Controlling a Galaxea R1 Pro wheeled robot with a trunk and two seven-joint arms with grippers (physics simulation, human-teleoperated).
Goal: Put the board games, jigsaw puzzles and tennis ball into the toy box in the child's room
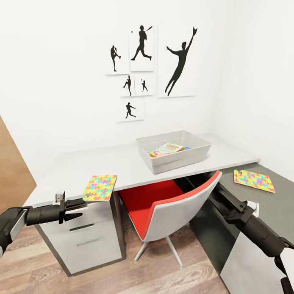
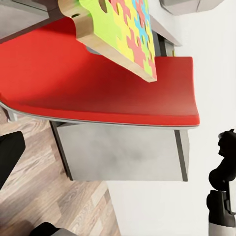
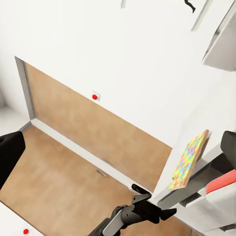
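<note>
A colourful jigsaw puzzle (image 1: 100, 187) sits at the front edge of the light grey desk (image 1: 122, 165) and hangs over it; its wooden underside (image 2: 98, 37) shows from below. My left gripper (image 1: 79, 210) is open just below and left of that puzzle's corner, holding nothing. A second puzzle (image 1: 254, 180) lies on the dark side table (image 1: 284, 201) at the right. The grey toy box (image 1: 198, 151) stands on the desk with a board game (image 1: 166, 149) inside. My right arm (image 1: 242, 215) reaches low beside the chair, its gripper (image 3: 119, 152) open and empty.
A red and grey chair (image 1: 166, 210) is pushed under the desk between my arms. Desk drawers (image 1: 82, 238) stand below the left gripper. A wooden door (image 1: 8, 169) is at the left, and silhouette posters (image 1: 178, 61) hang on the wall.
</note>
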